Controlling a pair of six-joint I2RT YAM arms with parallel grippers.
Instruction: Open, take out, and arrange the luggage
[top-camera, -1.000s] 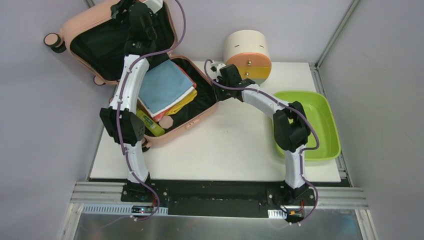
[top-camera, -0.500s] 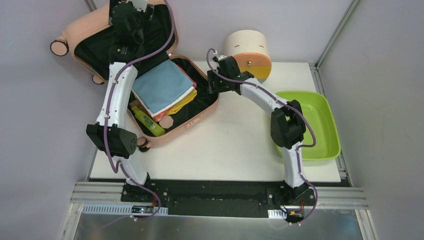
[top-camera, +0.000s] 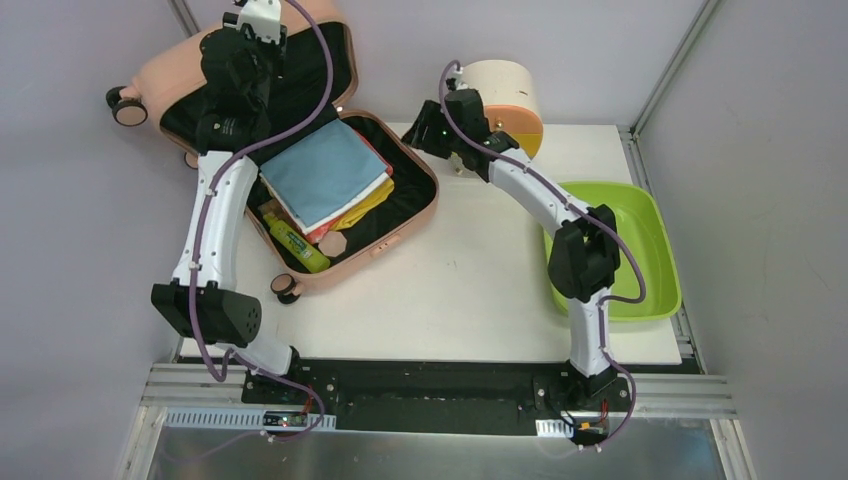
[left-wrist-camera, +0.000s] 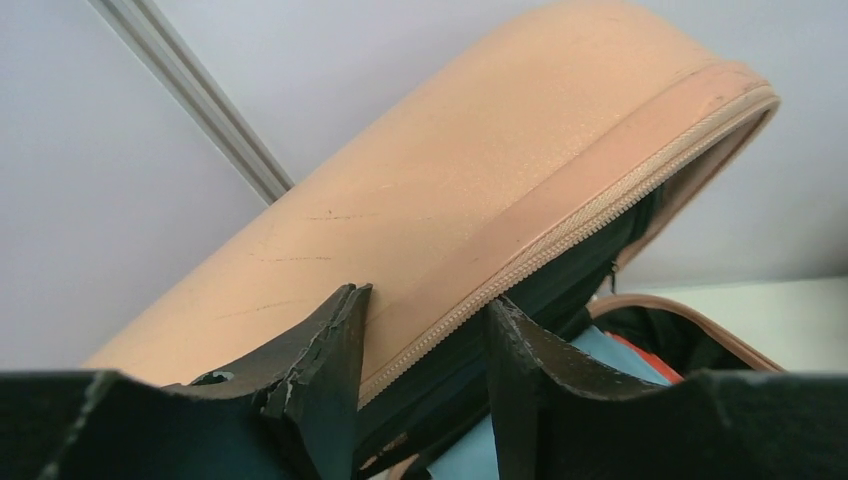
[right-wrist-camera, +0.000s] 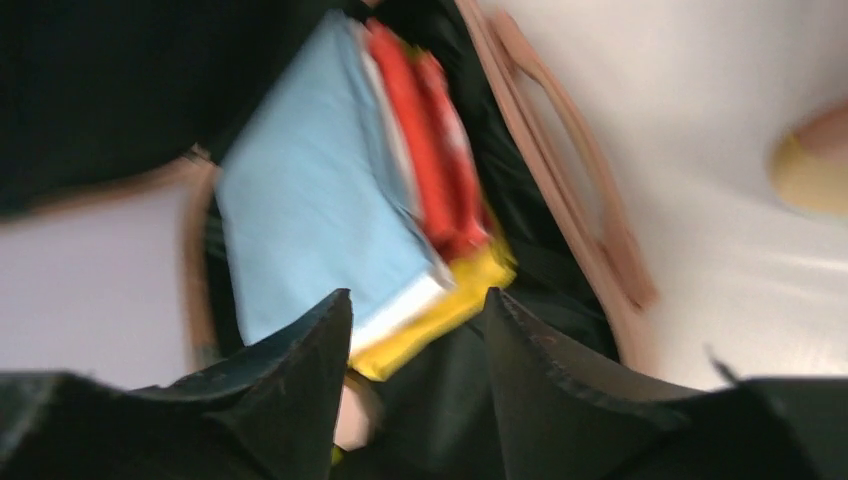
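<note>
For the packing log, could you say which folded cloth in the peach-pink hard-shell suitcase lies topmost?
The light-blue folded cloth; the other cloths show only as white, red and yellow edges beneath.

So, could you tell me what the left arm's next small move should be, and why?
Probably swing the lid of the peach-pink hard-shell suitcase a little further towards closed. Its zipped rim sits between the left claw's fingers, and the lid stands tilted up rather than lying flat. The open right claw hovers near the folded light-blue cloth.
</note>
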